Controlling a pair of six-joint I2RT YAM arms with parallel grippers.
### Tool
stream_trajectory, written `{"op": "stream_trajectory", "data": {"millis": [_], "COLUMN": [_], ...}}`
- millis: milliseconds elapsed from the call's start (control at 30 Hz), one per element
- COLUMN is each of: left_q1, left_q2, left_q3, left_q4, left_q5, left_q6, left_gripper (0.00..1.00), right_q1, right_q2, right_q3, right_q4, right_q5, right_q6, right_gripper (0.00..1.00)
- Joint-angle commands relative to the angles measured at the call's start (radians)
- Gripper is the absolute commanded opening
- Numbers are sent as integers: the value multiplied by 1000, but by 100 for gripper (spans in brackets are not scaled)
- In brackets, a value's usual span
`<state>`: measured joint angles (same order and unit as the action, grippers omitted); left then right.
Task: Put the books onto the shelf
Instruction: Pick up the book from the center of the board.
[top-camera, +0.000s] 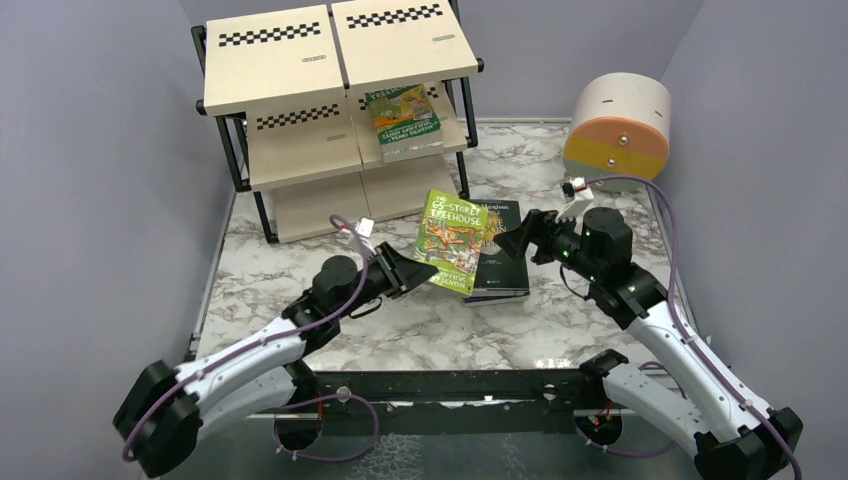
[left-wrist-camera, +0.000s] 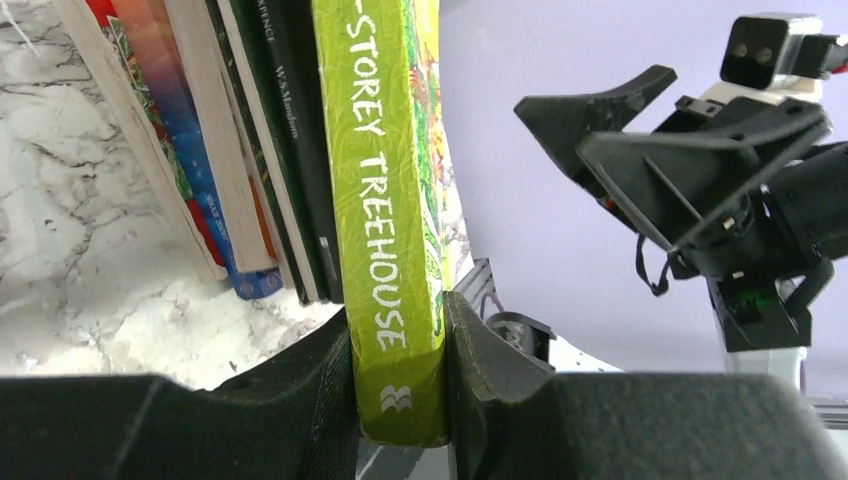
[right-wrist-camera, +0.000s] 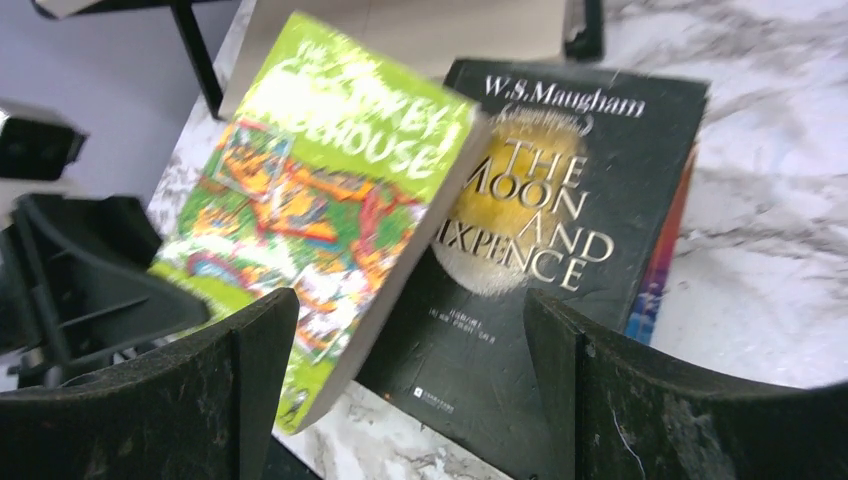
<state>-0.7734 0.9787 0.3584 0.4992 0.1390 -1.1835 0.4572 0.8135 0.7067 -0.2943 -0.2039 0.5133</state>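
My left gripper (left-wrist-camera: 398, 375) is shut on the spine end of a green Treehouse book (left-wrist-camera: 385, 200), which is tilted up off the stack of books (top-camera: 498, 260). In the top view the green book (top-camera: 452, 240) leans over a black book with a gold title (right-wrist-camera: 560, 230). My right gripper (right-wrist-camera: 410, 370) stands open above the black book's near edge, holding nothing, and in the top view the right gripper (top-camera: 520, 240) sits beside the stack. Another green book (top-camera: 405, 122) lies on the middle board of the shelf (top-camera: 290, 60).
A round beige-and-orange drum (top-camera: 617, 125) stands at the back right. The shelf's black frame legs (top-camera: 262, 215) rest on the marble table (top-camera: 400, 320). Grey walls close in both sides. The two arms' fingers are near each other around the stack.
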Motion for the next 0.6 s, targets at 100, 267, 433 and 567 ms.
{"op": "stream_trajectory", "data": {"millis": [100,267,433,567], "left_q1": [-4,-4,-4,-4], "left_q2": [-399,-559,-652,-655], "left_q3": [124,174,272,384], "left_q4": [-489,-683,-814,-904], "left_q5": [-141,-208,-321,-443], "left_q6": [72,66,94,136], "left_gripper": [0,0,0,0], "right_q1": [4,4,5,5], "right_q2": [-21,-29,-39,-42], "right_q3": [93,96,93,96], "right_q4": [-88,-82,-83,-86], "right_q5": [125,115,92,74], "right_q6": [-83,-87,-90,-92], "right_gripper": [82,82,82,82]}}
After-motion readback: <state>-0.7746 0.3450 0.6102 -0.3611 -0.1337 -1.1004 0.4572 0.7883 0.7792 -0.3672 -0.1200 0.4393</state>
